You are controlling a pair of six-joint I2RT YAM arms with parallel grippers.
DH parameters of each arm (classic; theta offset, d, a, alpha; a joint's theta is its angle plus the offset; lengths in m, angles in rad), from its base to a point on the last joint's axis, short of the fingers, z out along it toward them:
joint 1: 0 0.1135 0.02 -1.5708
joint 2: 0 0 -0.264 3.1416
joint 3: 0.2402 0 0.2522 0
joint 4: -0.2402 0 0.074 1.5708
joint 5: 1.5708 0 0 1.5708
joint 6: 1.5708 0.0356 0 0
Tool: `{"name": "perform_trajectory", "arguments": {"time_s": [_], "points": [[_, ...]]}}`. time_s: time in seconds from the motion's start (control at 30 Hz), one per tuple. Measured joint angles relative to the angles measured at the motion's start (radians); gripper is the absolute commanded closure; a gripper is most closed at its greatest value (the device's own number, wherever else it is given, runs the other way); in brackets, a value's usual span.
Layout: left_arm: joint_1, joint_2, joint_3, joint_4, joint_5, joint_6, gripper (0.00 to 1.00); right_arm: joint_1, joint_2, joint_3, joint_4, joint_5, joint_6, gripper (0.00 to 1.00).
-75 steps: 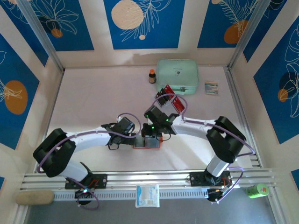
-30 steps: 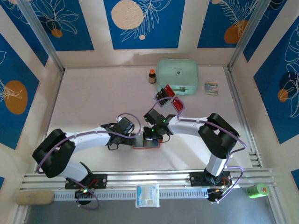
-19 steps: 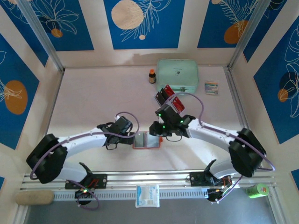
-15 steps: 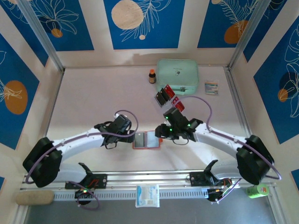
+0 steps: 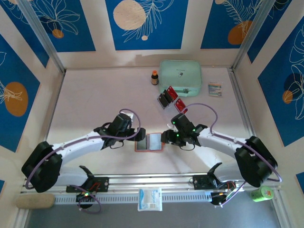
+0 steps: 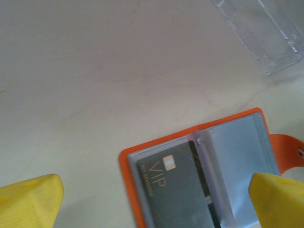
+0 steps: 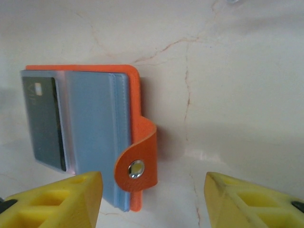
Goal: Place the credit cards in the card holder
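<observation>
Orange card holder [image 7: 97, 133] lies open, black card [image 7: 45, 123] inside.

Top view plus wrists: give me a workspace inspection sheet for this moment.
Surface: pale marbled table, nothing spilled.
Job's things: orange card holder lies open, one dark VIP card in a sleeve; red and black cards wait farther back.
Clutter: mint pouch, brown bottle, small packet, clear tray.
Grippers: left gripper open, right gripper open, both empty, flanking the holder.
Cables: purple cables loop along both arms, no snag seen.
Surroundings: blue patterned panels.
</observation>
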Motion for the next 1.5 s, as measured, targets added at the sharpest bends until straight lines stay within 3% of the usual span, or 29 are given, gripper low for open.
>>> {"name": "perform_trajectory", "arguments": {"time_s": [0.33, 0.63, 0.8, 1.13, 1.5], "points": [[0.028, 0.02, -0.047, 0.134, 0.09, -0.045, 0.0, 0.027, 0.021, 0.03, 0.019, 0.008, 0.004, 0.53], [0.033, 0.029, -0.055, 0.159, 0.104, -0.057, 0.0, 0.094, -0.011, 0.076, -0.008, 0.039, 0.015, 0.88], [0.035, 0.038, -0.056, 0.174, 0.11, -0.063, 0.0, 0.122, 0.02, 0.107, -0.004, 0.037, 0.024, 0.98], [0.035, 0.047, -0.056, 0.178, 0.114, -0.063, 0.0, 0.124, 0.156, 0.12, 0.047, 0.023, 0.024, 1.0], [0.035, 0.094, -0.057, 0.182, 0.128, -0.064, 0.0, 0.103, 0.195, 0.06, 0.119, 0.009, 0.031, 1.0]]}}
